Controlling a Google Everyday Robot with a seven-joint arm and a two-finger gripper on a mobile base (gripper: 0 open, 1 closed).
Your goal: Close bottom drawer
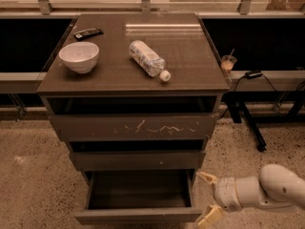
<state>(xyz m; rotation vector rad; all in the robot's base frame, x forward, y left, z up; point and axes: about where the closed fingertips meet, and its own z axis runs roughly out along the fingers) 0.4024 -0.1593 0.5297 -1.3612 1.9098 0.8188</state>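
The bottom drawer [138, 215] is the lowest of three dark wooden drawers and stands pulled out, its shallow box open and bare inside. Its plain front runs along the lower edge of the view. My gripper [208, 197] is at the drawer's right front corner, just off its right side, low near the floor. Its two pale fingers [207, 178] are spread apart with nothing between them. The white arm [267, 190] reaches in from the right.
The top drawer with pale scratches [138, 127] and the middle drawer [138, 160] are slightly open. On the cabinet top lie a white bowl [79, 57], a plastic bottle [149, 60] and a dark remote [88, 33]. A cup with a straw [228, 63] stands right.
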